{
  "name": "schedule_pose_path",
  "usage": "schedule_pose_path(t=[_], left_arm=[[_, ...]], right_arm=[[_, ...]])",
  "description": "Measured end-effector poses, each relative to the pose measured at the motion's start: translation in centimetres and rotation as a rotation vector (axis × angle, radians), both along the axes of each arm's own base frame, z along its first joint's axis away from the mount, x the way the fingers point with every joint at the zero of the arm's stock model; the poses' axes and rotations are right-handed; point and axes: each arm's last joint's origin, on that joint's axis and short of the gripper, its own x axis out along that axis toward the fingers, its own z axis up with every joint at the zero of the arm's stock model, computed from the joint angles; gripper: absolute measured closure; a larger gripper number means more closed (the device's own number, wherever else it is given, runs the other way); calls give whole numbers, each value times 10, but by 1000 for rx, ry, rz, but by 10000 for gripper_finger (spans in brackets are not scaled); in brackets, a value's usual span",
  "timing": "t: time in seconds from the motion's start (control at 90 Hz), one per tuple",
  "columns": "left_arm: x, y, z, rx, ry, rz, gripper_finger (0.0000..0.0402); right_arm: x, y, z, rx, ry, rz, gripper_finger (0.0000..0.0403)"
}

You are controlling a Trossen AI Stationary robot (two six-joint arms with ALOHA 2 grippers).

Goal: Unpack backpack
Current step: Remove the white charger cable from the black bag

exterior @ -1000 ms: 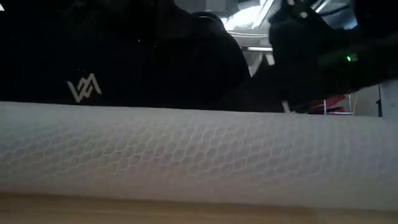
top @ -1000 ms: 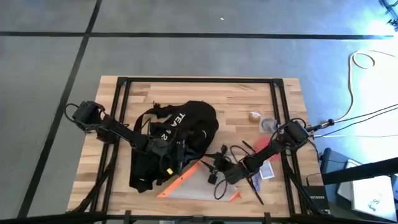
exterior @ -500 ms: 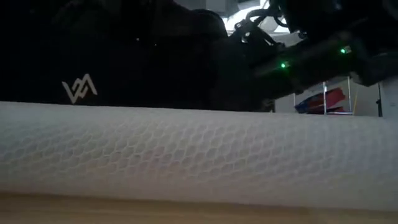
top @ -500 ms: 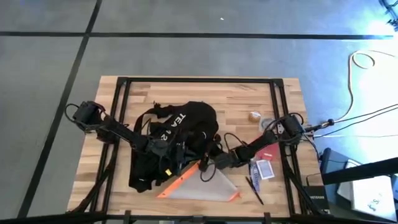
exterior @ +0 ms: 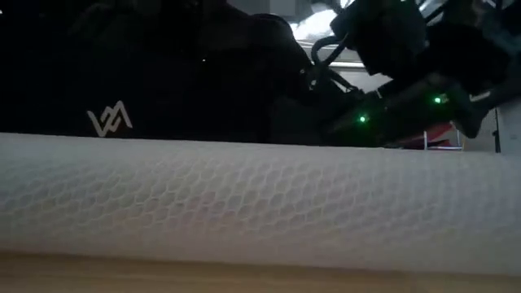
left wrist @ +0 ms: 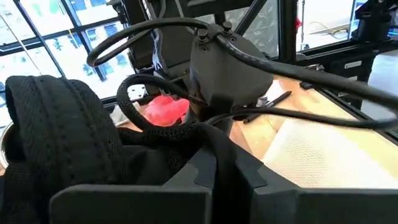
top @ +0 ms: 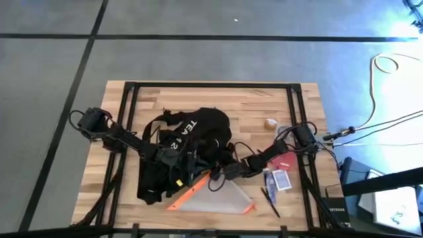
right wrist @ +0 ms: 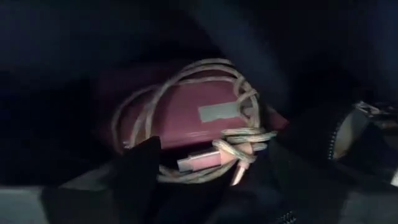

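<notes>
The left end effector [top: 173, 158] pinches the backpack [top: 198, 135] fabric at mid-table, holding its mouth up. The right end effector [top: 221, 173] is poked into that opening, fingers [right wrist: 140, 163] apart around a pink case wrapped in a coiled cable [right wrist: 214, 140]. Next, I'd guess, it closes on that and draws it out.

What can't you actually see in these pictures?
- High view: the right hand disappears into the backpack, so its fingers are hidden.
- Low view: the mesh pouch blocks the tabletop.
- Right wrist view: darkness hides everything beyond the pink item and its cable.
</notes>
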Motion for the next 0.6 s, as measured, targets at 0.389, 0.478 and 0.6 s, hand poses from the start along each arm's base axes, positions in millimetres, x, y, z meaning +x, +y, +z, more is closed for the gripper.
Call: schedule_pose_path(t=[0.389,0.478,0.6], left_arm=[[0,-1,-1,6,6,-3,402],[0,-1,-1,6,7,-7,402],[-1,-1,-2,11,15,-10,402]], right_arm=[[2,-6,-3,48,36,-90,288],[1,-6,-3,46,40,-90,338],[1,-6,-2,36,52,-73,391]])
